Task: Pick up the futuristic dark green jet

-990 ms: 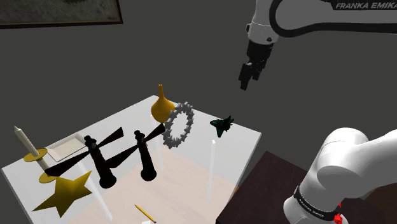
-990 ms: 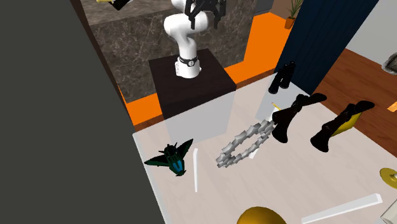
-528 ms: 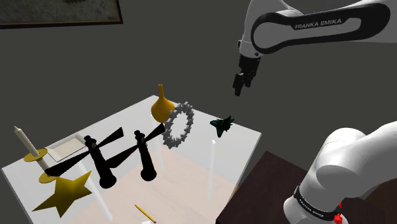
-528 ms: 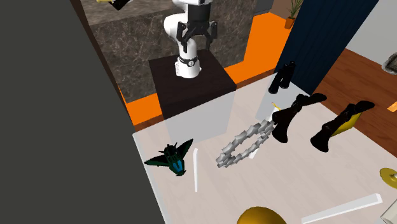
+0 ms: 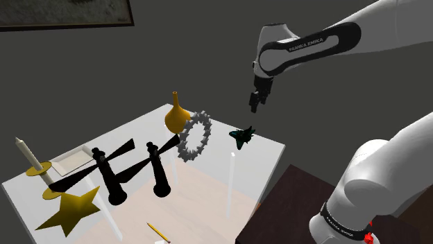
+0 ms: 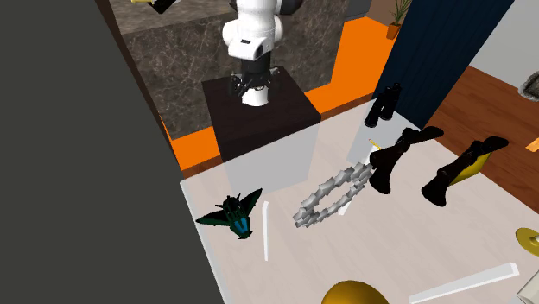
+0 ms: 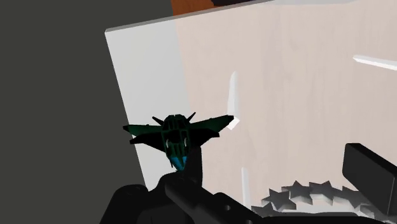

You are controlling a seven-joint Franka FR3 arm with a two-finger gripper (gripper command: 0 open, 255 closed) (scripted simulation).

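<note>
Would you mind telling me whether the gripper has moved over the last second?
Yes. In the shoulder view the gripper has come down and to the left, closer to the dark green jet, which lies unmoved.

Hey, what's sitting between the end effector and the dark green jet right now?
Nothing. In the shoulder view the end effector hangs above the jet, and the stretch between them is bare air.
</note>
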